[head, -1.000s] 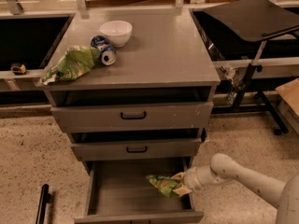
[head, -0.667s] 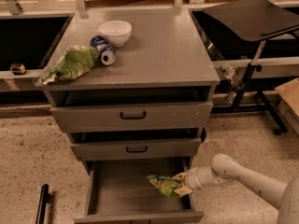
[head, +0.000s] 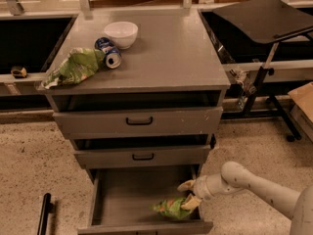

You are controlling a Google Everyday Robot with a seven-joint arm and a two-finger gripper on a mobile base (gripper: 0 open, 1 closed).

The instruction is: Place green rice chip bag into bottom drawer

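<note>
The green rice chip bag (head: 170, 208) lies on the floor of the pulled-out bottom drawer (head: 128, 196), in its front right corner. My gripper (head: 188, 194) reaches into the drawer from the right, just above and to the right of the bag. Its fingers (head: 185, 185) are spread apart; the lower one touches the bag's right end and the upper one is clear of it. The white arm (head: 254, 185) runs off to the lower right.
On the cabinet top (head: 171, 58) lie a paler green bag (head: 74, 66), a blue can (head: 108, 52) and a white bowl (head: 121, 33). Two drawer fronts with black handles (head: 139, 121) sit above, slightly pulled out. A black stand (head: 266, 21) is at the right.
The bag has dropped from between the fingers onto the drawer floor, lower and nearer the front. The fingers have spread open.
</note>
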